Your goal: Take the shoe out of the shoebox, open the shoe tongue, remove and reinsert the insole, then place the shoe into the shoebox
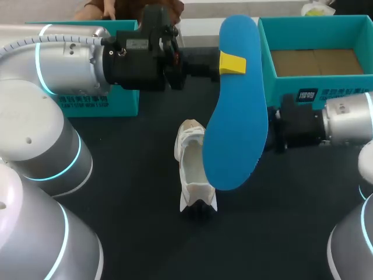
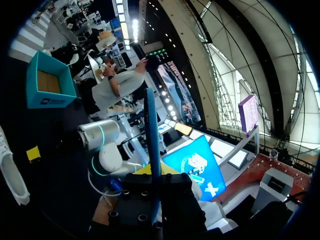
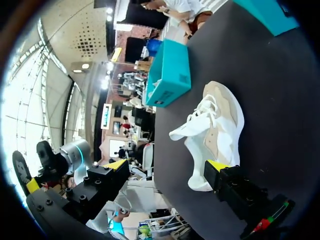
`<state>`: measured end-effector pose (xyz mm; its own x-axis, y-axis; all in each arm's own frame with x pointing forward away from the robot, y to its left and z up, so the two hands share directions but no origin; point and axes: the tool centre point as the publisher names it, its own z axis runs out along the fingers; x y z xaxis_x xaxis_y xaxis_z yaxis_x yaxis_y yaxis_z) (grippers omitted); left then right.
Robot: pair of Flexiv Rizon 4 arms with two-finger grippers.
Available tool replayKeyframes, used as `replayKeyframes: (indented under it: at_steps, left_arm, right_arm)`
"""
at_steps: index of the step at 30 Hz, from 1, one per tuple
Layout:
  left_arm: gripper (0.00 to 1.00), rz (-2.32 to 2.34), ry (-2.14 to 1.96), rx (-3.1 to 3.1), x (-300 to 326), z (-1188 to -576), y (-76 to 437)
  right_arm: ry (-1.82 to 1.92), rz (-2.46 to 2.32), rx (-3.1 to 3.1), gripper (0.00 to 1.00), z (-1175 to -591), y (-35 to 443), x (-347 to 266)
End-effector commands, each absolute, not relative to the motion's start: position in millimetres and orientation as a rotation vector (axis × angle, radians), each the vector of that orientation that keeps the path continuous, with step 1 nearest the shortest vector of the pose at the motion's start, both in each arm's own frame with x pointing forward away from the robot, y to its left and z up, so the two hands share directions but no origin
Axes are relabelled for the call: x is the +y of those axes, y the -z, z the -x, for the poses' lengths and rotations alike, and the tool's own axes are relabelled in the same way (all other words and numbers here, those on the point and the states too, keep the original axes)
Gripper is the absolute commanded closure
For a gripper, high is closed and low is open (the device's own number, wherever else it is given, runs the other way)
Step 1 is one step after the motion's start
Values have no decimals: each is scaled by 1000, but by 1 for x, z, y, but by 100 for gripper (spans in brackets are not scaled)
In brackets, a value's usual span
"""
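Head view: the left gripper (image 1: 232, 63) is clamped on one blue insole (image 1: 236, 116) and holds it in the air above the dark table (image 1: 134, 175). One white shoe (image 1: 192, 175) lies on the table under it, out of the one open shoebox (image 1: 338, 86) at the far right. A second teal box (image 1: 99, 102) stands far left. The right arm (image 1: 344, 119) reaches in behind the insole.

Left wrist view: the insole stands edge-on between the closed fingers.

Right wrist view: the right gripper (image 3: 167, 167) has its jaws spread wide and holds nothing, with the shoe just ahead of it.

The shoe looks unpacked, opened and emptied. Putting the insole back and boxing the shoe appear to remain.
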<state>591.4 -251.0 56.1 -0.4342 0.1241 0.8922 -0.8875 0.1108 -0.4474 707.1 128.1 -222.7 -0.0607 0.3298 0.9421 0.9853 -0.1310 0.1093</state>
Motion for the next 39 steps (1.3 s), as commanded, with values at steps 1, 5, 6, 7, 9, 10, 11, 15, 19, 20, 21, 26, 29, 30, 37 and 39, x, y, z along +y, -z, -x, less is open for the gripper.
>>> replayKeyframes:
  at_steps: [1,5,6,7,9,10,11,15,19,20,21,26,29,30,37,39]
  left_arm:
    - [100,-785,-1468,-1520,-251,-590,-56]
    - [100,-785,-1468,-1520,-251,-590,-56]
    - [100,-785,-1468,-1520,-251,-590,-56]
    - [100,-785,-1468,-1520,-251,-590,-56]
    - [100,-785,-1468,-1520,-251,-590,-56]
    - [100,-785,-1468,-1520,-251,-590,-56]
    - [100,-785,-1468,-1520,-251,-590,-56]
    - [100,-785,-1468,-1520,-251,-590,-56]
    - [100,-785,-1468,-1520,-251,-590,-56]
    - [100,-785,-1468,-1520,-251,-590,-56]
    - [100,-785,-1468,-1520,-251,-590,-56]
    - [100,-785,-1468,-1520,-251,-590,-56]
    - [100,-785,-1468,-1520,-251,-590,-56]
    - [100,-785,-1468,-1520,-251,-590,-56]
    - [100,-785,-1468,-1520,-251,-590,-56]
    - [100,-785,-1468,-1520,-251,-590,-56]
  right_arm:
    - [1299,1419,-1378,0,-697,209,108]
    - [1326,1378,-1352,0,-696,192,105]
    - [1310,1376,-1357,0,-696,188,105]
    - [1290,1391,-1359,0,-695,183,105]
    - [1330,1373,-1319,0,-692,175,105]
    - [1329,1374,-1316,0,-690,169,104]
    - [1334,1368,-1312,0,-689,164,104]
    - [1332,1336,-1291,0,-683,149,104]
    - [1289,1309,-1289,0,-680,136,106]
    - [1279,1303,-1279,0,-679,135,106]
    - [1254,1340,-1279,0,-678,134,106]
    - [1254,1318,-1284,0,-678,131,106]
    - [1254,1318,-1284,0,-678,131,106]
    - [1254,1318,-1284,0,-678,131,106]
    - [1254,1318,-1284,0,-678,131,106]
    - [1254,1318,-1284,0,-678,131,106]
